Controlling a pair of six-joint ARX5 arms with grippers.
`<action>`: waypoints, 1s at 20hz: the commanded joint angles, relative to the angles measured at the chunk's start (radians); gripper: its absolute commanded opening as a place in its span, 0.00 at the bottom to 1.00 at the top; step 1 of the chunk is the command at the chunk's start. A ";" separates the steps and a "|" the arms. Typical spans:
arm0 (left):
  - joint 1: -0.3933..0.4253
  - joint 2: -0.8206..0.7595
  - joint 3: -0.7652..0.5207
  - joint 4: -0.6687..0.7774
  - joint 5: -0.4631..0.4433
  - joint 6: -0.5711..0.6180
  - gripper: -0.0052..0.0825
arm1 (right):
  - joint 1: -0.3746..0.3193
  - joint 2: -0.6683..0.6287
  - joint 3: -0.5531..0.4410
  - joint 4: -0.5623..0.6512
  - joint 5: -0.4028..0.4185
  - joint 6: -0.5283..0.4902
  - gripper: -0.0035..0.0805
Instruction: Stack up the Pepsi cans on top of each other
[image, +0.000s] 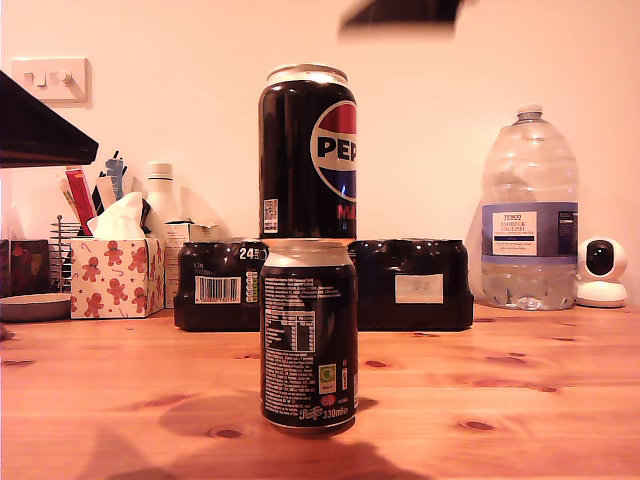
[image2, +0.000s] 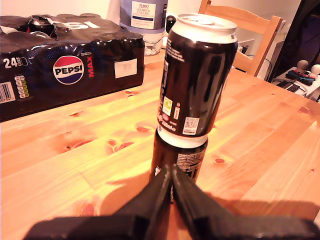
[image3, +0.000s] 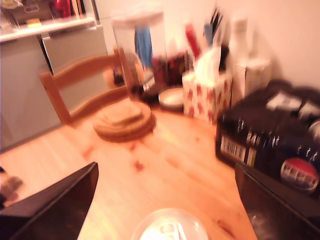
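Two Pepsi Max cans stand upright in front of the 24-can multipack, the upper can balanced on the lower can, long axes vertical. Our first gripper points at them, jaws closed. Our second gripper, blurred, seems above, jaws apart.

Both Pepsi cans look like glossy metal: the upper can has a shiny black painted wall that throws back light and a brushed silver top rim, and the lower can has the same slick black coat with fine white print. The table is warm, smooth wood with dark knots and a soft sheen. The multipack wears crinkled, glossy black plastic wrap. The water bottle is clear ribbed plastic with a paper label. The tissue box is matt printed card. My first gripper has matt black fingers.
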 joint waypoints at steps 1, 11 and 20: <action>-0.005 -0.003 -0.018 0.016 0.001 0.003 0.03 | 0.004 -0.032 0.029 -0.059 0.008 0.001 0.97; 0.038 0.013 -0.018 0.128 -0.077 0.029 0.03 | -0.058 -0.058 0.062 -0.315 0.165 -0.031 0.03; 0.211 0.013 -0.018 0.140 -0.077 0.037 0.03 | -0.324 -0.144 -0.105 -0.250 0.126 -0.052 0.03</action>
